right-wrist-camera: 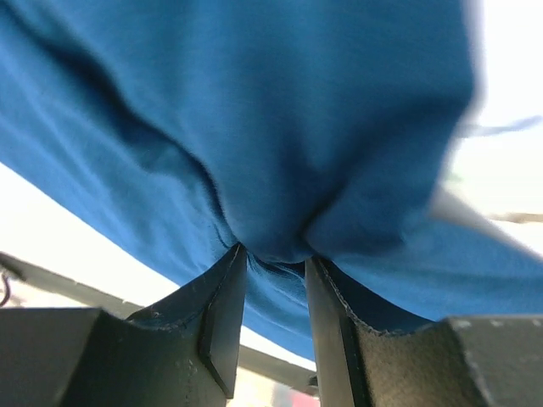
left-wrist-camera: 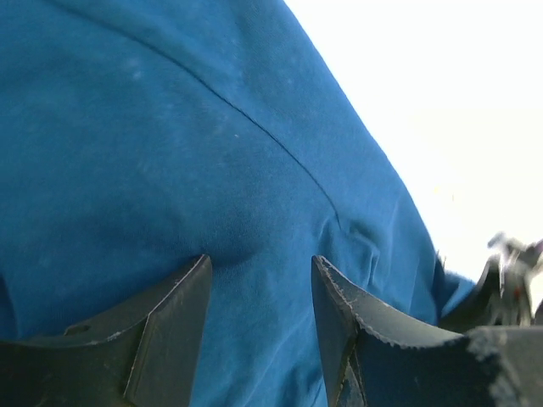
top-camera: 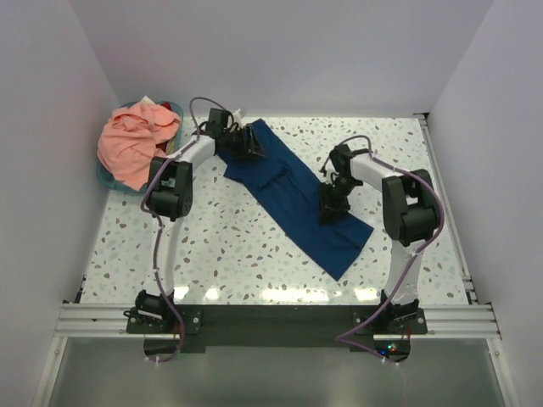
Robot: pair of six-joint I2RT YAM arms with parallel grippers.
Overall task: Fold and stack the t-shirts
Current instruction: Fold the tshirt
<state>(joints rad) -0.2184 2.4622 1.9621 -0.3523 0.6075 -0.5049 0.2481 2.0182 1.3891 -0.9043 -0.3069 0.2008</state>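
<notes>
The navy blue t-shirt [top-camera: 293,191] lies in a long diagonal strip across the speckled table, from the far middle to the near right. My left gripper [top-camera: 249,144] is at its far left end. In the left wrist view that gripper [left-wrist-camera: 261,259] is open, its tips resting on smooth blue cloth [left-wrist-camera: 170,127]. My right gripper [top-camera: 331,208] is on the shirt's right part. In the right wrist view it [right-wrist-camera: 276,254] is shut on a bunched fold of the blue cloth [right-wrist-camera: 254,102]. The salmon-pink t-shirt [top-camera: 131,148] is heaped at the far left.
The pink shirt rests in a round teal basket [top-camera: 176,111] in the far left corner. White walls close in the table at the back and on both sides. The arm bases stand on a black rail [top-camera: 271,322] at the near edge.
</notes>
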